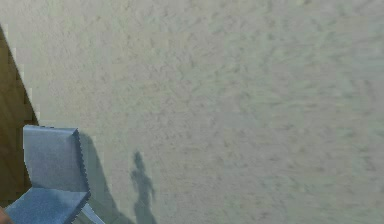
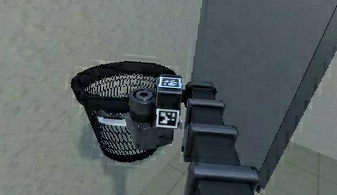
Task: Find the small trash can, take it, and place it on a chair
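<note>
Judging the trash can (image 2: 104,131) light, stiff, best taken at its rim; cannot tell state or hold of the gripper (image 2: 141,108).

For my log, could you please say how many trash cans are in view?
1: a black mesh trash can, arm side view's left-centre, at the gripper; others may be hidden.

Forward view, speckled beige wall (image 1: 230,90) right across | dark brown strip (image 1: 10,110) down left edge | blue-grey chair (image 1: 52,160) lower left | arm side view, dark grey panel (image 2: 270,53) upper right
</note>
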Available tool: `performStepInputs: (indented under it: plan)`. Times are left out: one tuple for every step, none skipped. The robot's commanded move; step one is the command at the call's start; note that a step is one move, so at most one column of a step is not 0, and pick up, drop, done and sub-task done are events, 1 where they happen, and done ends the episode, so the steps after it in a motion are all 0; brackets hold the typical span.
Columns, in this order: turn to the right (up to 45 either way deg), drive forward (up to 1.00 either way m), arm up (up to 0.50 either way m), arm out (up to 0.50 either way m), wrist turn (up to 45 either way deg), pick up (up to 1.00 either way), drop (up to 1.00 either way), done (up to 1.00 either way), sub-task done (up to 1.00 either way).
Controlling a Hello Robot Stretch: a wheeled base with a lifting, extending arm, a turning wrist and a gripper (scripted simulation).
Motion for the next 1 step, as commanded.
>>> performStepInputs:
  plan:
    - [0.0, 0.00, 0.00, 0.00, -45.0, 0.00, 0.00, 0.00, 0.00]
